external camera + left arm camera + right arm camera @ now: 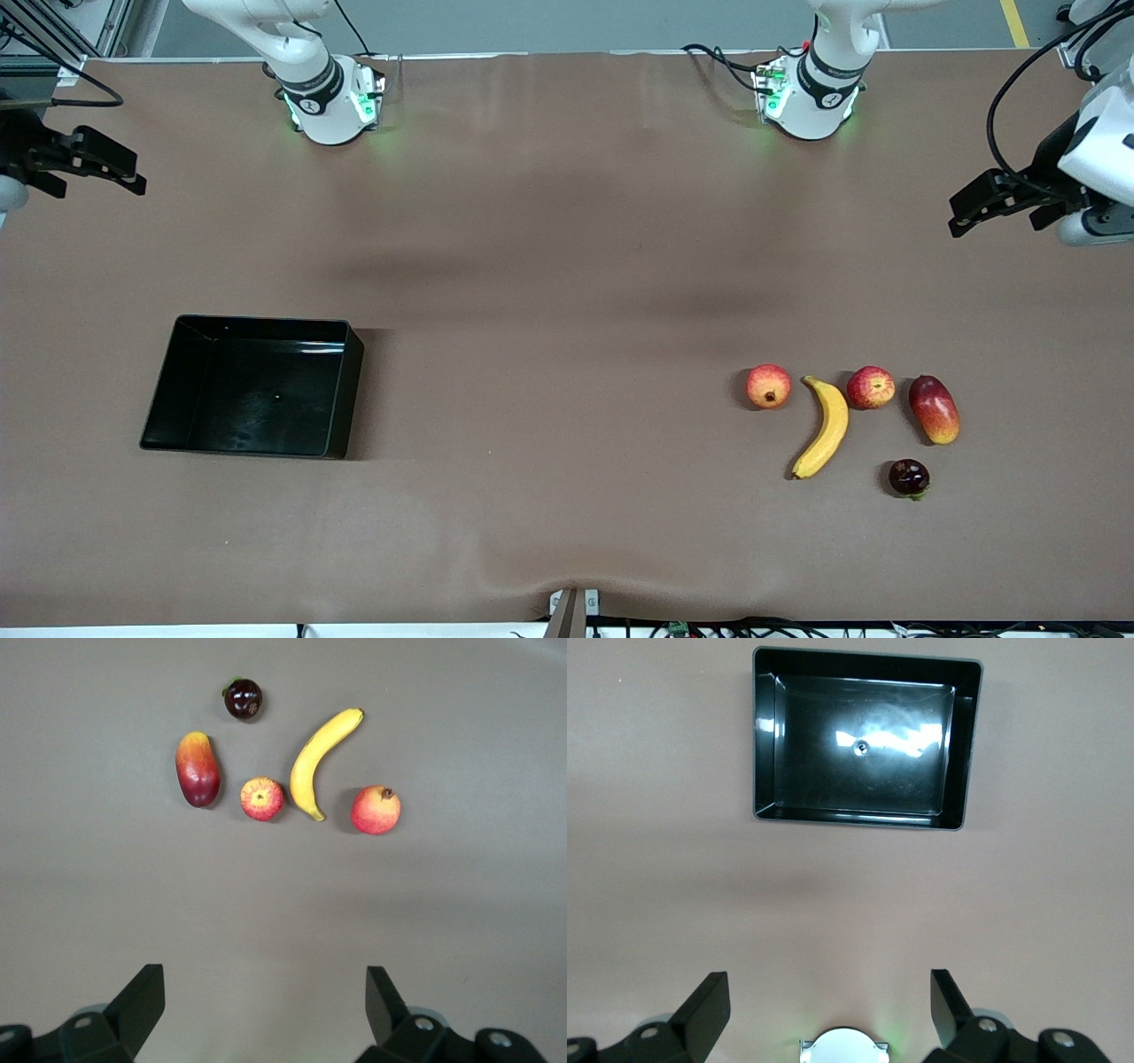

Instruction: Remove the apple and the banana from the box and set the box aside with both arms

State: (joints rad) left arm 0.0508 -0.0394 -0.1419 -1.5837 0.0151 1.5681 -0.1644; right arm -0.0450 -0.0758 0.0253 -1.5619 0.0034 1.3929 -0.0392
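Observation:
The yellow banana (pixel 826 427) (pixel 317 762) lies toward the left arm's end of the table. The small streaked apple (pixel 870 387) (pixel 262 798) sits right beside it. The black box (pixel 248 390) (pixel 833 780) stands empty toward the right arm's end. My left gripper (pixel 955 215) (pixel 266 979) hangs open over bare table at its own end, well apart from the fruits. My right gripper (pixel 137 177) (pixel 829 979) hangs open over bare table at the box's end, holding nothing.
A red-orange crowned fruit (pixel 768 385) (pixel 376 810) sits beside the banana, away from the apple. A mango (pixel 934 408) (pixel 198 769) lies beside the apple. A dark round fruit (pixel 909 477) (pixel 242 699) lies nearer the camera. Both arm bases (pixel 328 97) (pixel 811 97) stand along the table's back edge.

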